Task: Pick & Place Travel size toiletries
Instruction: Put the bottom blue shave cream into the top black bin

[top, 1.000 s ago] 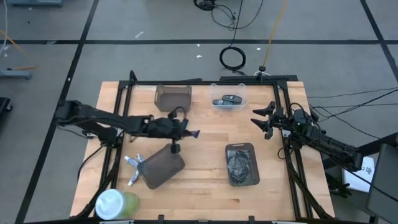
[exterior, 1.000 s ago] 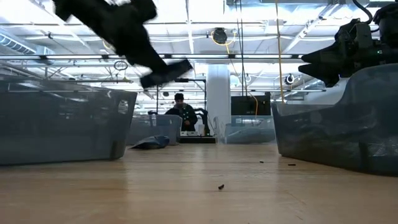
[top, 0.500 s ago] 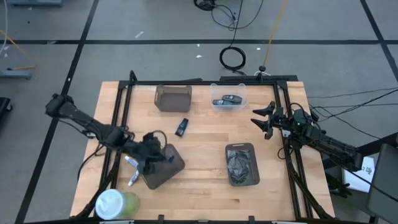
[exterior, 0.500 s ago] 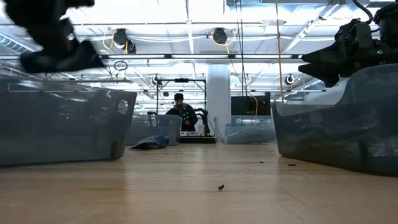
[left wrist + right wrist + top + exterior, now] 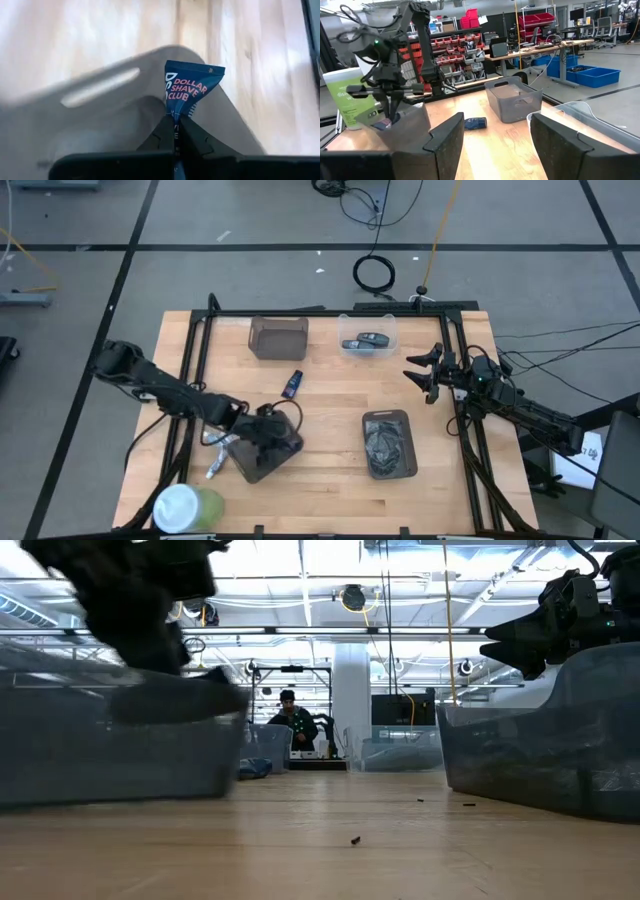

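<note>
My left gripper (image 5: 262, 435) hangs over the dark tilted tray (image 5: 275, 462) at the table's near left and is shut on a dark blue squeeze tube (image 5: 192, 90) printed "Dollar Shave Club". A second dark blue tube (image 5: 292, 384) lies flat on the wood near the table's middle, also in the right wrist view (image 5: 475, 122). Two white-and-silver tubes (image 5: 214, 444) lie on the table against the tray's left side. My right gripper (image 5: 425, 380) waits open above the table's right edge. My left gripper pinches the blue tube between its two fingers (image 5: 162, 135) at the narrow end (image 5: 175, 119), which is hidden between them. The fingers come from above, slanting down at the tray. The tube sticks out past the fingertips, its flat crimped end (image 5: 195, 70) leading. Whether it touches the tray, I cannot tell.
A grey bin (image 5: 278, 336) and a clear tub holding dark items (image 5: 368, 340) stand along the far edge. A dark tray with dark contents (image 5: 388, 443) sits right of centre. A green-and-white container (image 5: 185, 507) stands at the near left corner. Bare wood lies in the middle.
My left gripper has swung from the table's middle toward the near left edge, then a little right over the dark tray. The blue tube that was at its fingertips a second ago is still held there. My right arm has kept still.
</note>
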`<state>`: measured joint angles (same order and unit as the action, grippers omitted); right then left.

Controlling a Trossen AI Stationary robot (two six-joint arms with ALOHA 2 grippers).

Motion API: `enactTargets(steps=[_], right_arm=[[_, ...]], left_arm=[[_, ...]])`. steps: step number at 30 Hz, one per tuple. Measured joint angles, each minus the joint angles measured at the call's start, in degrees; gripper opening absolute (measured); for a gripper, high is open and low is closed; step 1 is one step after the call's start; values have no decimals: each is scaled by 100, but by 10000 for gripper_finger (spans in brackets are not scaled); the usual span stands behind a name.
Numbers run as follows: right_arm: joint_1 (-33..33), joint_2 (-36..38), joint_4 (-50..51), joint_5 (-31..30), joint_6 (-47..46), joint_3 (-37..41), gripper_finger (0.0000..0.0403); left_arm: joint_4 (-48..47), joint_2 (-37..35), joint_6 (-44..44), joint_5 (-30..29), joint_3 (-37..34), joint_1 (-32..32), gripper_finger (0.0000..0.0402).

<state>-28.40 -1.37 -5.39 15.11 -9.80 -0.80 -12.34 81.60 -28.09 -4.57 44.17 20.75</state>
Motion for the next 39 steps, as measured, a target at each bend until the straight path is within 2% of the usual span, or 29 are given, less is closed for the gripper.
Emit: enactTargets(steps=[6,11,14,16,19,22,28,33,36,39], right_arm=[[2,0,1,0,1,0,216],[2,0,0,0,0,-1,216],[2,0,1,0,0,0,219],[2,0,1,0,0,-2,219],[2,0,2,0,2,-1,217],[2,0,0,-1,1,-2,215],[2,0,0,0,0,1,219],[0,1,2,0,0,1,217],[1,0,1,-1,0,1,215],[1,0,0,0,0,-1,217]], left_arm=[[805,29,665,-729,1,-445,0],[1489,7,1154,-1709,3,-717,0],[1635,-115,1549,-2102,3,-826,0],[1648,-235,1701,-2060,3,-905,0],[1746,-283,1909,-1554,3,-1032,0],[1800,-284,2083,-1407,5,-1126,0],[1572,-287,2500,-2102,5,-1406,0],[1591,-455,2990,-2119,5,-1845,0],[1331,-737,3303,-1909,2,-2237,0],[1237,-1131,3559,-1426,5,-2735,0]])
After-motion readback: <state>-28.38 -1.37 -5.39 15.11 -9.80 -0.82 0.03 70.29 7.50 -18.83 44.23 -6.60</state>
